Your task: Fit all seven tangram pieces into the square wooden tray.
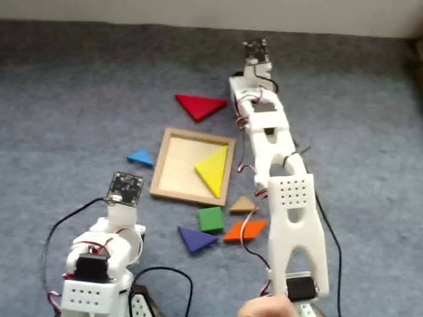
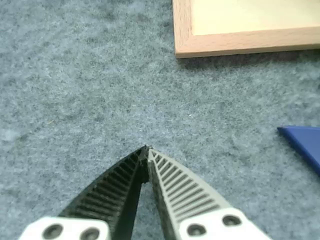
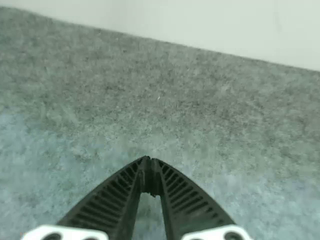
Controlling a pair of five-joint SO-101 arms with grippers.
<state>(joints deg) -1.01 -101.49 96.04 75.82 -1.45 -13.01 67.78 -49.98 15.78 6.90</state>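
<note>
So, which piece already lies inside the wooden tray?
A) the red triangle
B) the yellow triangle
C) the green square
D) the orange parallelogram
B: the yellow triangle lies within the rim of the wooden tray, whereas the red triangle, the green square and the orange parallelogram lie on the carpet outside it.

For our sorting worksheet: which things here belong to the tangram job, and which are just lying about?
Belong to the job: wooden tray, yellow triangle, red triangle, light blue triangle, green square, dark blue triangle, orange parallelogram, tan triangle.
Just there: grey carpet, pale wall.
</note>
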